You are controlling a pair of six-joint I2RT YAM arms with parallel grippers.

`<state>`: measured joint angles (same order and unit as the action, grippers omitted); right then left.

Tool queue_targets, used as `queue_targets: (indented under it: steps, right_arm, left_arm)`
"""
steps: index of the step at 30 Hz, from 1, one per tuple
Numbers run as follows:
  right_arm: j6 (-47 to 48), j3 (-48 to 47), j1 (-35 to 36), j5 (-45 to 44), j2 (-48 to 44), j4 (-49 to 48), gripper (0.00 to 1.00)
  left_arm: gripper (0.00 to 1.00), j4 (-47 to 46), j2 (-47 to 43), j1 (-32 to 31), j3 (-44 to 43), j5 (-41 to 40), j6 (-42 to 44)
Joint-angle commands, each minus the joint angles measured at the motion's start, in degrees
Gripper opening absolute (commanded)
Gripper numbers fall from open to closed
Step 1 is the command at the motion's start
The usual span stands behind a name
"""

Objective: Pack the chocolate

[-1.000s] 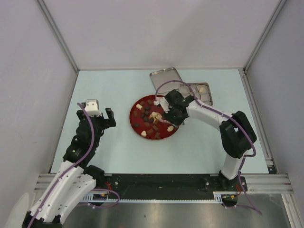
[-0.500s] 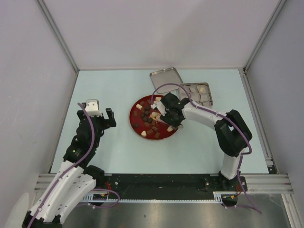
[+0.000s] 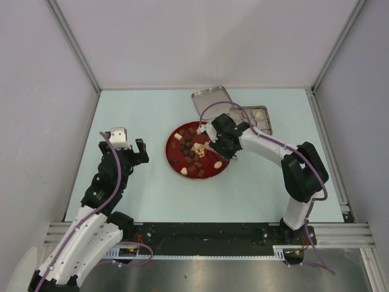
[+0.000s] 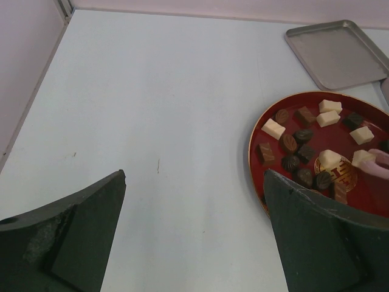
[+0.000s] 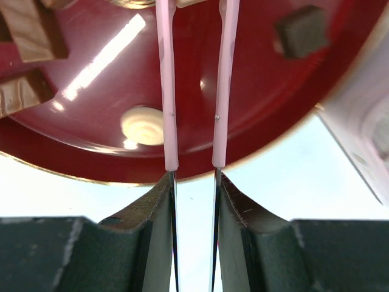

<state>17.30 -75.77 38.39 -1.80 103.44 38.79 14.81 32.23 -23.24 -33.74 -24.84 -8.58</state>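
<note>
Several pieces of chocolate (image 3: 188,155), dark brown, reddish-brown and cream-white, lie scattered on the red plate (image 3: 168,149) at mid-table. My right gripper (image 3: 220,146) hovers over the plate's right edge, shut on thin pink tongs (image 5: 167,91) whose two arms run nearly parallel out of the top of the right wrist view. The tong tips (image 4: 380,161) rest by a white piece (image 4: 363,158); whether they pinch it I cannot tell. A white oval chocolate (image 5: 143,125) lies just on the near side of the tongs. Far to the left, over bare table, my left gripper (image 3: 121,151) stands wide open with nothing in it.
A compartmented metal tin (image 3: 252,120) sits behind the plate on the right, partly hidden by the right arm. Its lid (image 3: 213,100) lies beside it to the left. Walls and a metal frame enclose the pale blue table.
The right arm dipped a little toward the plate's middle, then drew back toward the tin. The left arm has not moved.
</note>
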Motion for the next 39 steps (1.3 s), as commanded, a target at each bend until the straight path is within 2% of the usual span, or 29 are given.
queue_targets:
  steps: [1, 5, 10, 16, 22, 27, 39]
  right_arm:
    - [-3.40, -0.26, -3.14, 1.19, -6.58, -1.17, 0.04]
    - [-5.95, -0.26, -5.78, 3.65, -9.39, -2.83, 0.00]
    - [-10.26, -0.26, -11.66, 3.91, -11.85, -5.82, 0.00]
    - [-12.55, -0.43, -15.71, -1.27, -11.77, -8.46, 0.00]
    - [-12.21, -2.10, -20.55, -2.59, -8.26, -9.52, 0.00]
    - [-11.24, -4.47, -23.35, -2.42, -3.34, -10.04, 0.00]
    - [-10.44, -10.98, -25.73, -2.06, 5.19, -9.08, 0.02]
  left_arm:
    - [1.00, -0.22, -0.59, -0.22, -0.01, 0.49, -0.47]
    - [1.00, 0.13, -1.11, -0.22, -0.28, 0.14, -0.74]
    - [1.00, 0.83, -2.43, -0.22, -0.37, -0.91, -0.91]
    - [1.00, 2.24, -4.19, -0.22, -0.80, -1.44, -1.35]
    - [1.00, 4.61, -6.21, -0.22, -1.16, -2.23, -1.44]
    - [1.00, 2.86, -6.74, -0.22, 0.69, -2.85, -1.00]
    - [1.00, 1.63, -4.02, -0.13, 0.69, -3.11, 0.49]
